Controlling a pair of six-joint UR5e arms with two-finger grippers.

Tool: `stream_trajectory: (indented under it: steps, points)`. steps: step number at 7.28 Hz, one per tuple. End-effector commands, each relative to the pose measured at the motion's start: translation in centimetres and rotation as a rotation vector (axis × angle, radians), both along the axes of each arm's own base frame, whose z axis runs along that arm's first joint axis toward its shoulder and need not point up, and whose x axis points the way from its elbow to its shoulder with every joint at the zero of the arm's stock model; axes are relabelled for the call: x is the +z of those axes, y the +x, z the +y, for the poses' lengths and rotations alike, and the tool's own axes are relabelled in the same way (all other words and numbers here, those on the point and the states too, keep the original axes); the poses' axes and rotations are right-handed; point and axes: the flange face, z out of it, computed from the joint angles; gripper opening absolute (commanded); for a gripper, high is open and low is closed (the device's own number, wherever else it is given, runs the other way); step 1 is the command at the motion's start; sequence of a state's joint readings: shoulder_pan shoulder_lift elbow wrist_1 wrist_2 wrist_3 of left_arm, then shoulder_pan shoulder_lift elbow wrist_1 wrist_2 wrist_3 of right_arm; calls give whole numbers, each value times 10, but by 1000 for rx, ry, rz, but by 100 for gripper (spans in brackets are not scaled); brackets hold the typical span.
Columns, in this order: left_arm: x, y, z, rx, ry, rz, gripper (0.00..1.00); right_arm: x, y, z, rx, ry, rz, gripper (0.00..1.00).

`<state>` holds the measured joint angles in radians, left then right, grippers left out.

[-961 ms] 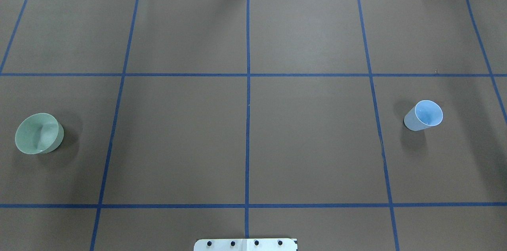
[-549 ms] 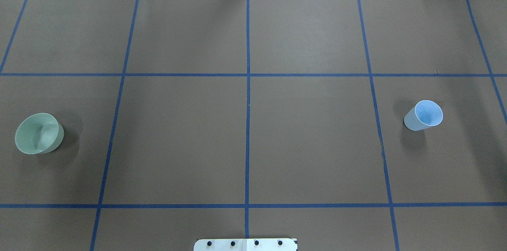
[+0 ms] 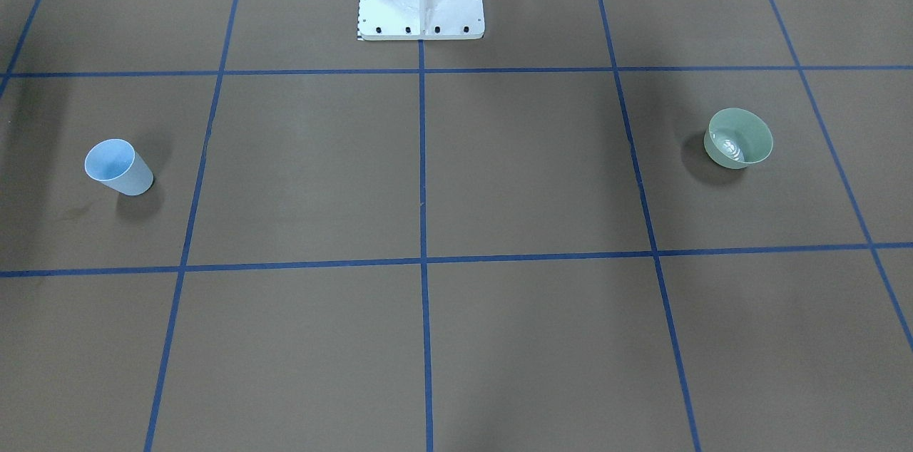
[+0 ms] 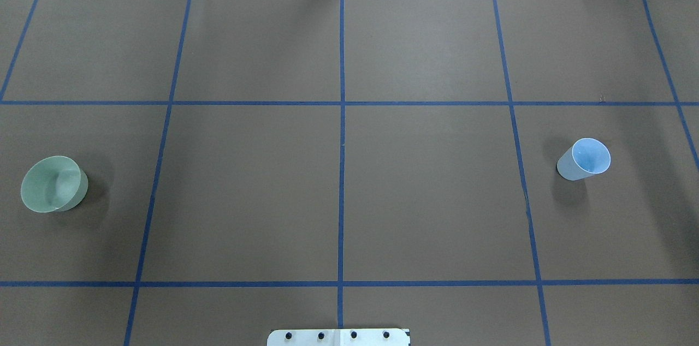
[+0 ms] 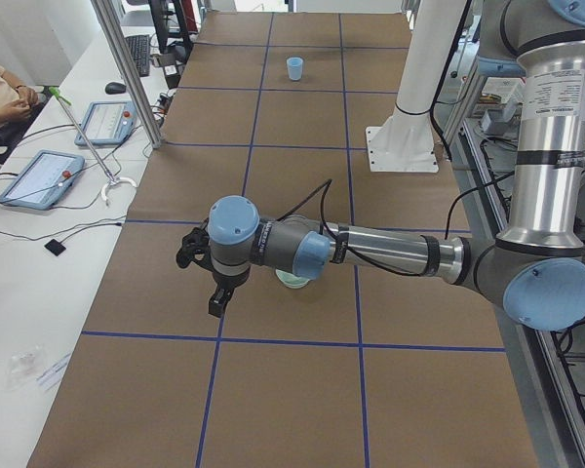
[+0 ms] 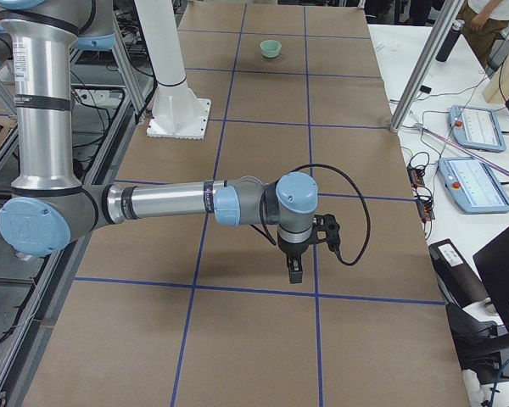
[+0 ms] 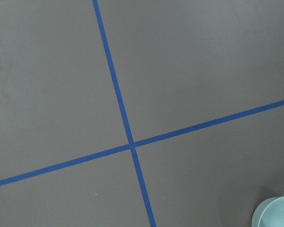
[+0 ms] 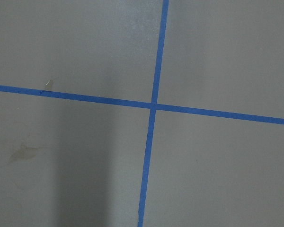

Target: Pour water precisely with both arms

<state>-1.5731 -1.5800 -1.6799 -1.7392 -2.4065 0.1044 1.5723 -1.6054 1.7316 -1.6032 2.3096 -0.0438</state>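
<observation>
Hovering beside the vessels, not grasping yet.
Not managing to tell jaw state of left gripper [image 5: 214, 292] or right gripper [image 6: 294, 267], side cams only; holding both off green bowl [image 4: 53, 184] w/ water [image 3: 727, 147] glinting inside, and off blue cup [image 4: 584, 159]; seeing no shift vs 1 s ago, so pouring not started.

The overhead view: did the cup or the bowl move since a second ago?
No, nothing visibly changed. The green bowl sits in the same spot on the left of that view. The blue cup sits in the same spot on the right. Nothing took hold of either one, and the brown table looks the same as before.
</observation>
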Motion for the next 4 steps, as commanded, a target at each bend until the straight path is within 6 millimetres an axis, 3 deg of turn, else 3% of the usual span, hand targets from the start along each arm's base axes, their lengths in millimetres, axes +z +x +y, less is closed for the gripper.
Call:
stream_trajectory:
  steps: [1,2,4]
  points:
    - [0,13,-1,-13,-33,18,100,1,0,0,1,-2,-1,100]
    - [-1,21,-3,1,-24,14,100,0,0,0,1,-1,-1,100]
    - [-10,58,-6,29,-7,35,100,1,-1,0,-2,-2,-1,100]
